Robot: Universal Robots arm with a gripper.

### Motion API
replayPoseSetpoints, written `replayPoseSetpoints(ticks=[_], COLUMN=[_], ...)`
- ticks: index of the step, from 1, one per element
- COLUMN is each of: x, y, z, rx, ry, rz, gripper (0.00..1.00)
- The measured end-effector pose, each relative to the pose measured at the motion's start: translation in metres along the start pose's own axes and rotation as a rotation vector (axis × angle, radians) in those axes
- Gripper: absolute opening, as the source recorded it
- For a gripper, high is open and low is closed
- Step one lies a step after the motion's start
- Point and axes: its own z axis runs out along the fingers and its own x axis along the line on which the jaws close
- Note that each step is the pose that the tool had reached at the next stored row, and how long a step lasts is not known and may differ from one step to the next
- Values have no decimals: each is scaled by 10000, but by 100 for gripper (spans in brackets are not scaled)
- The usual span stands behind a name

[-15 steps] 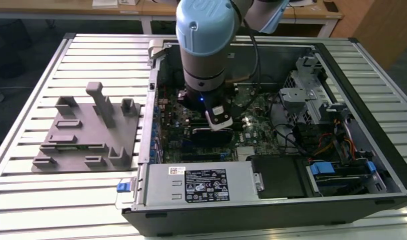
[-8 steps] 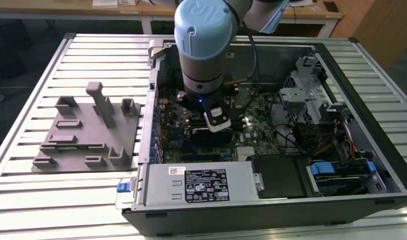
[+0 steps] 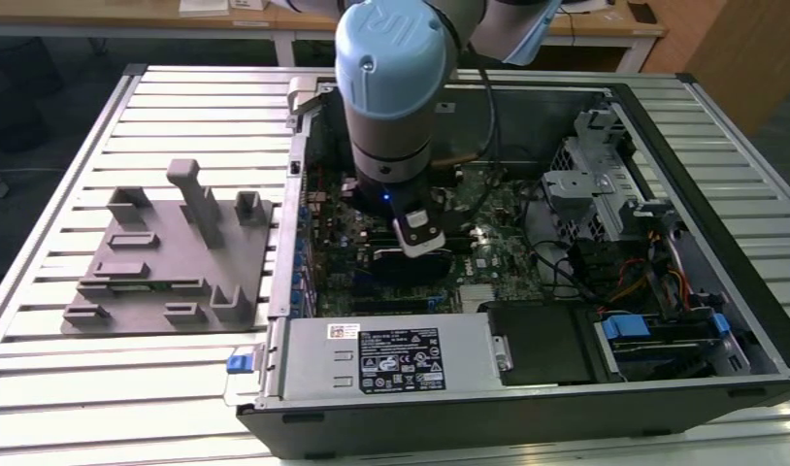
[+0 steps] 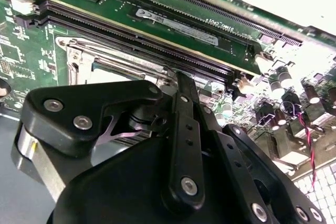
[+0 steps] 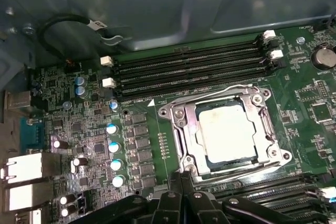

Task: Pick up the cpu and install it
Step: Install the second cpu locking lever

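Observation:
The cpu [image 5: 226, 132], a pale square plate, lies flat inside the metal socket frame [image 5: 181, 124] on the green motherboard [image 5: 131, 129]; the frame's rim surrounds it on all sides. My gripper [image 5: 182, 178] hovers just beside the socket's edge, its two thin black fingers pressed together with nothing between them. In the exterior view the gripper [image 3: 414, 264] hangs from the arm down into the open computer case [image 3: 706, 194], over the middle of the board. The second wrist view looks past the gripper's black linkages to part of the socket frame [image 4: 76, 51].
Black memory slots [image 5: 189, 69] run along one side of the socket, and a fitted memory stick [image 4: 173, 22] lies close by. A power supply [image 3: 382, 354], a drive cage [image 3: 603, 184] and loose cables [image 3: 576, 262] crowd the case. A grey fixture [image 3: 162, 252] stands on the slatted table.

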Motion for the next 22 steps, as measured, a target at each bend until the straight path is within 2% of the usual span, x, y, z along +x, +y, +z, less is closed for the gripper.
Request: replayPoseSetpoints(ticks=[5,9,14,22], x=[15,18,17,14], y=[6,8,35,97], z=[27,20,-69,-274], rx=[5,1,0,2], ry=[1,0,0,-6], rz=[0,-1,0,6], gripper=[11,11,11,11])
